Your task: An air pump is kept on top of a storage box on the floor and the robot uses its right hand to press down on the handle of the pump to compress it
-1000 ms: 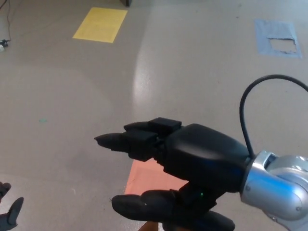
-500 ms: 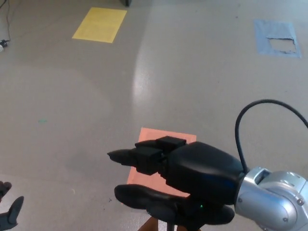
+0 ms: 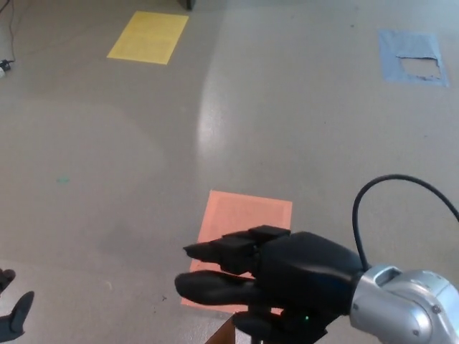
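My right hand (image 3: 276, 276) fills the bottom right of the head view, black with a silver wrist (image 3: 401, 308) and a black cable (image 3: 401, 190) looping above it. Its fingers (image 3: 229, 247) stretch out to the left, and the thumb (image 3: 208, 287) lies just under them with a narrow gap between. Nothing shows in that gap, so the hand is open. A small brown corner (image 3: 221, 334) peeks out under the hand at the bottom edge; I cannot tell what it is. The pump and its handle are hidden. A small part of my left hand (image 3: 16, 319) shows at the bottom left corner.
Grey floor all around. An orange rectangle (image 3: 244, 215) is marked on the floor just beyond my right hand, a yellow one (image 3: 148, 36) lies at the far left, and a torn blue-grey patch (image 3: 412, 56) lies at the far right. A cable end (image 3: 6, 64) lies at the left edge.
My right hand has dropped steadily lower in the picture, uncovering the orange floor patch. Its thumb and fingers have come closer together. The left hand has not moved.
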Robot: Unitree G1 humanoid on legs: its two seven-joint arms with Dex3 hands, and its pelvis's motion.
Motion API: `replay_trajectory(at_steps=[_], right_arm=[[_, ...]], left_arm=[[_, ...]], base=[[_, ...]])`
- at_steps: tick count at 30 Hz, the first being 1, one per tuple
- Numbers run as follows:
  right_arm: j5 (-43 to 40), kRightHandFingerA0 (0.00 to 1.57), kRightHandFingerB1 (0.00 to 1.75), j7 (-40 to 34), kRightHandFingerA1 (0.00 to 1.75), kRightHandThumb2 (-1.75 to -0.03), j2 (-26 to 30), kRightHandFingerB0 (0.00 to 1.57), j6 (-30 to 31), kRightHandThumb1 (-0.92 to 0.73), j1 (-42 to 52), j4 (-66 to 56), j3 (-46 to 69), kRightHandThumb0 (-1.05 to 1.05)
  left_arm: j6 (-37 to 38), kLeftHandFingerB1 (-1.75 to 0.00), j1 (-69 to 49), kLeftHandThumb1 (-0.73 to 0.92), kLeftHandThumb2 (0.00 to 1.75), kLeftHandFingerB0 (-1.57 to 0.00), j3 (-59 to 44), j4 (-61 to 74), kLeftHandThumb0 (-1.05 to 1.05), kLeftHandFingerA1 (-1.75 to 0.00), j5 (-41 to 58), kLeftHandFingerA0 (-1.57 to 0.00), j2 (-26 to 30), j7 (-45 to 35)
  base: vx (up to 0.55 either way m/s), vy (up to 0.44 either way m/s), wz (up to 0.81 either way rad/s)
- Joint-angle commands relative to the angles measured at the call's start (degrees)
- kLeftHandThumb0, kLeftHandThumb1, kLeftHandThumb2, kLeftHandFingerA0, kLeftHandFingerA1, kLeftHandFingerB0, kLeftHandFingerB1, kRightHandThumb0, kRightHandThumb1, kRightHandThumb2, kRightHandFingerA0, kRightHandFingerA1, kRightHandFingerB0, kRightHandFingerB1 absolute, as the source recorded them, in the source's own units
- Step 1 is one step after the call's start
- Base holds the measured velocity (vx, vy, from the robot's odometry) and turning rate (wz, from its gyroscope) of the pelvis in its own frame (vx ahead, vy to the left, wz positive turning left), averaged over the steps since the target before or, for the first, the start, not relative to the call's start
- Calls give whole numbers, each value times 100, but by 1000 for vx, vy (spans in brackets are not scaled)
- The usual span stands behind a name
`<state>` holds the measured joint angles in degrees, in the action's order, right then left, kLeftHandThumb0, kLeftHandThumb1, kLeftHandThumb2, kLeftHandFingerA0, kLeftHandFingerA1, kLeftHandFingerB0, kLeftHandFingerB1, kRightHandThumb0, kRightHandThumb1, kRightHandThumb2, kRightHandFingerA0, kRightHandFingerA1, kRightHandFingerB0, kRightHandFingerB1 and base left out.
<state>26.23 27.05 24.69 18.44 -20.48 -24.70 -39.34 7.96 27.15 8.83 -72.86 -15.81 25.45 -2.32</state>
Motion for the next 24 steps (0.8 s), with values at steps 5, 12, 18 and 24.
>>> replay_trajectory(at_steps=[5,12,18,24], right_arm=[[246,0,17,-321,18,-115,-493,0,-367,-81,51,2085,-162,-84],[458,0,14,-790,15,-114,-1196,0,-402,-82,-100,4008,-424,-88],[456,0,13,-1213,13,-114,-1748,0,-675,-82,-364,5734,-462,-89],[399,0,11,-1547,12,-116,-2214,0,-831,-82,-513,6971,-389,-92]], left_arm=[[177,-28,-8,75,108,-1,-175,-52,-71,-45,81,-5,111,-78],[193,-29,-22,74,108,-4,-186,-19,-70,-46,85,-5,117,-101],[209,-27,-45,75,109,-2,-167,-12,-71,-43,67,-4,130,-123],[249,-20,-125,92,70,-7,-201,10,-74,-31,107,-11,140,-153]], base=[[0,0,0],[0,0,0],[0,0,0],[0,0,0]])
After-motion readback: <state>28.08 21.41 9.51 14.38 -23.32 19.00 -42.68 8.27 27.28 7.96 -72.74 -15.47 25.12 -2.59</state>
